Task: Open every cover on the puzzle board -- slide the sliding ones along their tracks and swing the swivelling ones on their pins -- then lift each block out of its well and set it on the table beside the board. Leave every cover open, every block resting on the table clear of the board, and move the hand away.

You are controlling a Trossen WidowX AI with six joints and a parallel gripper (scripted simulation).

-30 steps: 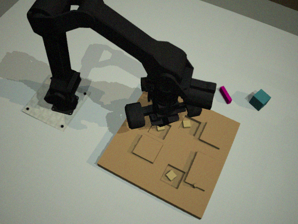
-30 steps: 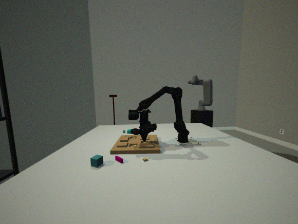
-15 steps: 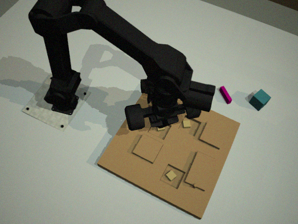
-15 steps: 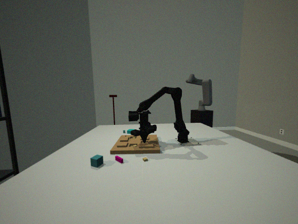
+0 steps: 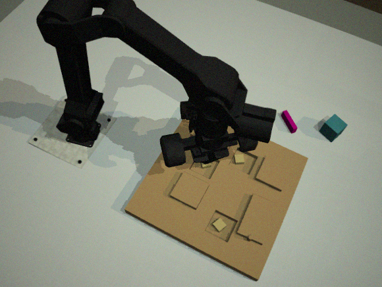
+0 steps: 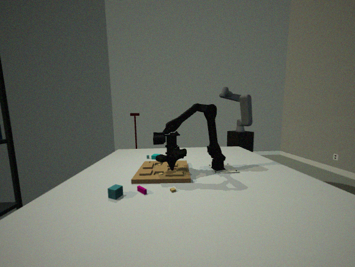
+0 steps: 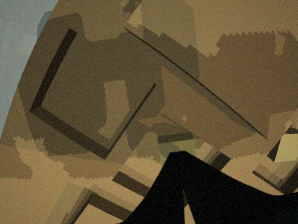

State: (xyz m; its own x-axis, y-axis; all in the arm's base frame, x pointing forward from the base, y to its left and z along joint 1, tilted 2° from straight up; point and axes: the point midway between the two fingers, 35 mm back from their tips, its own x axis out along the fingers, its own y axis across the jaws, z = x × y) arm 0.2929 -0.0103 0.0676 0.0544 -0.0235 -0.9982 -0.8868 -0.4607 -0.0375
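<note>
My black gripper is shut and empty, its tips low over the wooden board. One yellow block sits in an uncovered well. Another yellow block sits in the front well. A third yellow block shows partly beneath the gripper. One more yellow block rests on the table clear of the board. An empty well shows at the left in the wrist view. Three covers stand beside wells. The gripper hides the board's back part in the top view.
A magenta bar and a teal cube rest on the table beyond the board. Cyan items lie behind the board. The arm's base plate is left of the board.
</note>
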